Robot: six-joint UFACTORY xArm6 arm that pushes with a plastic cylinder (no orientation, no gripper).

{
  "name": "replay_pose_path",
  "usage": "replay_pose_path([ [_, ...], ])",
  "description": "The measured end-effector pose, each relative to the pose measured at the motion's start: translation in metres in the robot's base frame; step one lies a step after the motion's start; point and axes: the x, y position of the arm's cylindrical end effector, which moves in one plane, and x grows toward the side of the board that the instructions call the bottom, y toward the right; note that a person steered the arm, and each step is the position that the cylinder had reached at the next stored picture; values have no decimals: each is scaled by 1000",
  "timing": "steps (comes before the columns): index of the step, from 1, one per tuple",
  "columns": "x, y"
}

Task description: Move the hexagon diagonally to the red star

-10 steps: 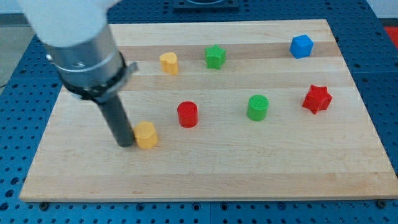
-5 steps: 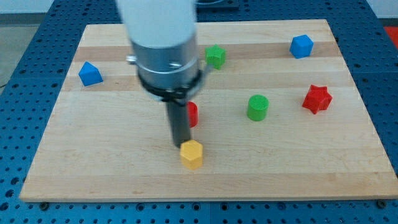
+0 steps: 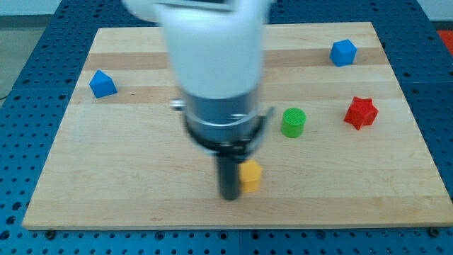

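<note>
The yellow hexagon lies on the wooden board near the view's bottom, a little right of centre. My tip stands just left of it, touching or nearly touching its left side. The red star lies far off at the view's right, higher up than the hexagon. The arm's body hides the board's middle, so the red cylinder, the yellow block and the green star do not show.
A green cylinder lies between the hexagon and the red star. A blue block is at the top right. Another blue block is at the left.
My tip and the arm have moved from the view's left to right of centre. The yellow hexagon has slid right along the board's lower part with it.
</note>
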Motion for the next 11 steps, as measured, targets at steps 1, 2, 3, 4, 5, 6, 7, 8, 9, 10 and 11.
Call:
replay_pose_path([
  [1,0,53],
  [2,2,11],
  [3,0,-57],
  [4,-26,-60],
  [5,-37,-19],
  [6,-36,52],
  [7,-37,90],
  [8,-59,89],
  [9,-67,96],
  [10,-51,125],
  [11,-53,126],
])
